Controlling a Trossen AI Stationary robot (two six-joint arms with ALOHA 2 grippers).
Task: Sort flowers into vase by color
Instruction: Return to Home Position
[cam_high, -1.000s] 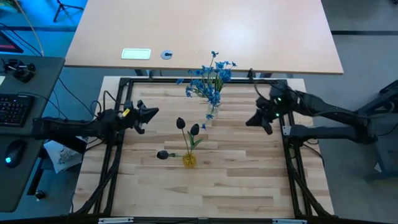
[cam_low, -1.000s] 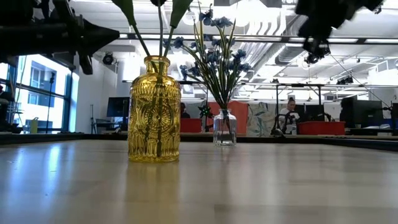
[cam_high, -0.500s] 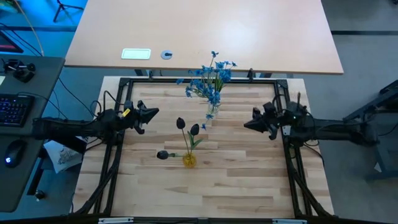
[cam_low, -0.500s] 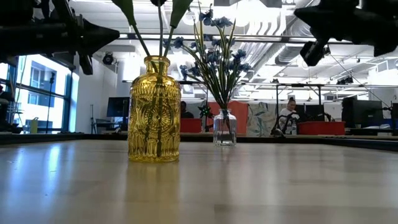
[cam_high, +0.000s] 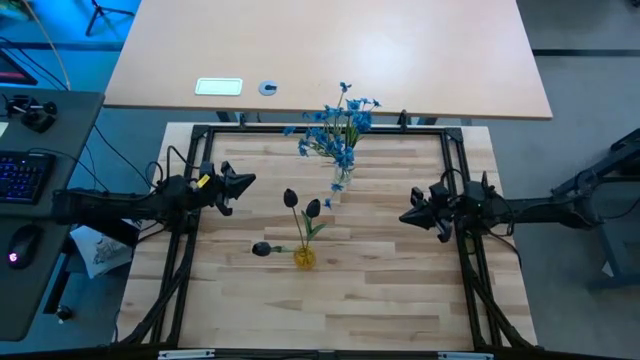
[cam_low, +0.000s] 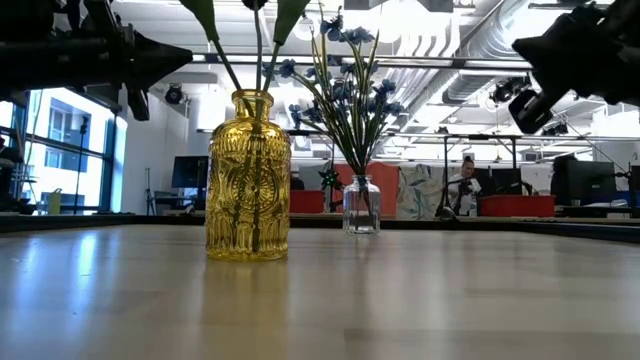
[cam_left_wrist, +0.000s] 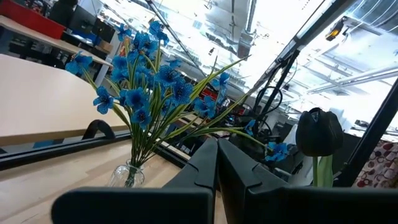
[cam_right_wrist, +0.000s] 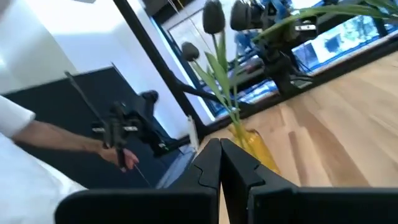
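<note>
1. Right of the yellow vase and well apart from it, the right hand hangs over the desk. Its fingers are pressed together and it carries nothing.
2. Left of the yellow vase, about as far off, the left hand waits. It too is pinched tight and empty.
3. Look at the flowers: the blue flowers all stand in the clear vase, which sits beyond the yellow vase, toward the far edge.
4. Two black buds rise from the yellow vase itself. A third bud shows just left of it, and whether it leans out of the vase or lies on the desk, I cannot tell.
5. My call: the sorting looks finished and this is the retreat, with the right arm heading to its rest pose.
6. Next up, nothing needs gripping. The right arm only has to draw back from the yellow vase with its hand empty. It should stay high and wide of the blue spray, so no stem gets brushed or vase tipped.
</note>
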